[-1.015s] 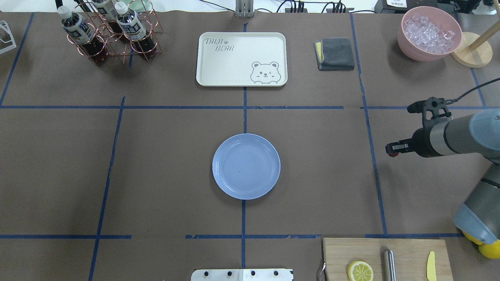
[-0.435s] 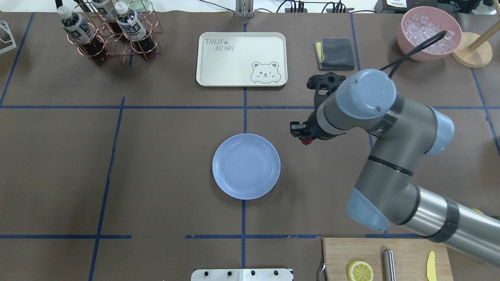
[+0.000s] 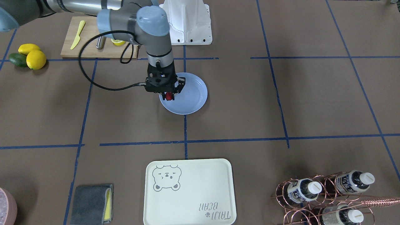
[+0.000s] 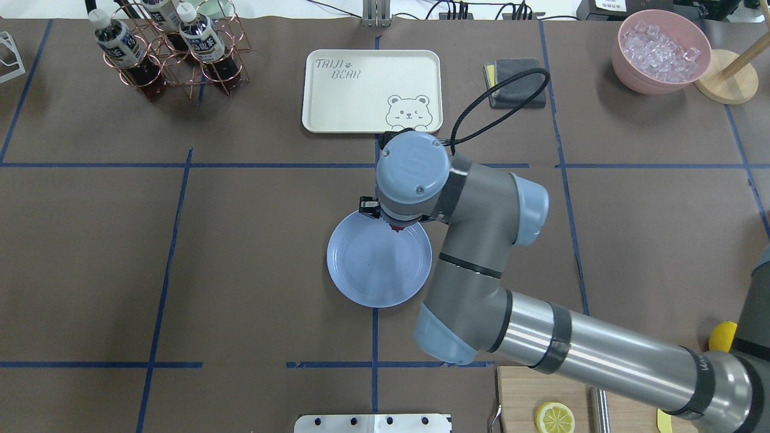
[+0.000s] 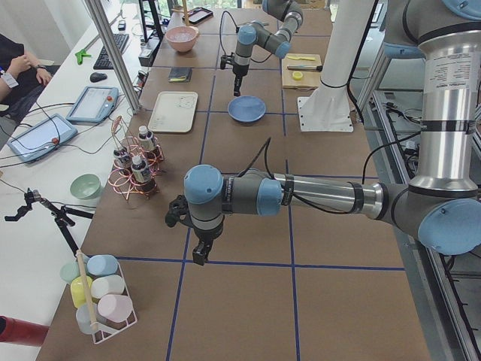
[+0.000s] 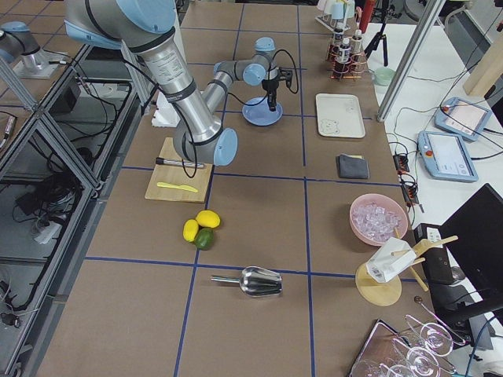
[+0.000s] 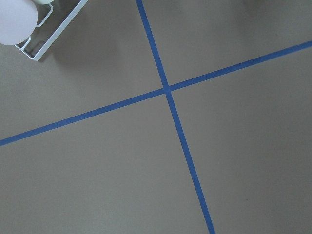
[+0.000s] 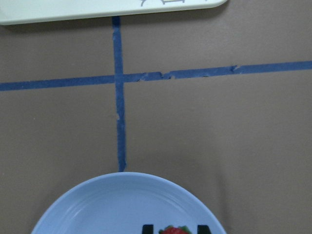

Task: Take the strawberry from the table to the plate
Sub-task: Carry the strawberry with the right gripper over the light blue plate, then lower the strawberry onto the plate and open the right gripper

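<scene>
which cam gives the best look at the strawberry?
Exterior front-facing: the strawberry shows clearly, red, held in the right gripper over the plate. Overhead: only a red sliver under the wrist. Right wrist: cropped at the bottom edge, between the fingers. Side views: too small to tell. Left wrist: none.

Overhead and front-facing cameras look down on the plate (image 4: 361,270) from opposite sides, both side cameras view it from afar, the right wrist camera from close above.

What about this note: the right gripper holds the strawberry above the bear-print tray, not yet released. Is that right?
Not quite. The right gripper holds the strawberry above the light-blue plate, not the bear-print tray, which lies apart, nearer the camera. The exterior front-facing view shows it. Not yet released is right.
</scene>
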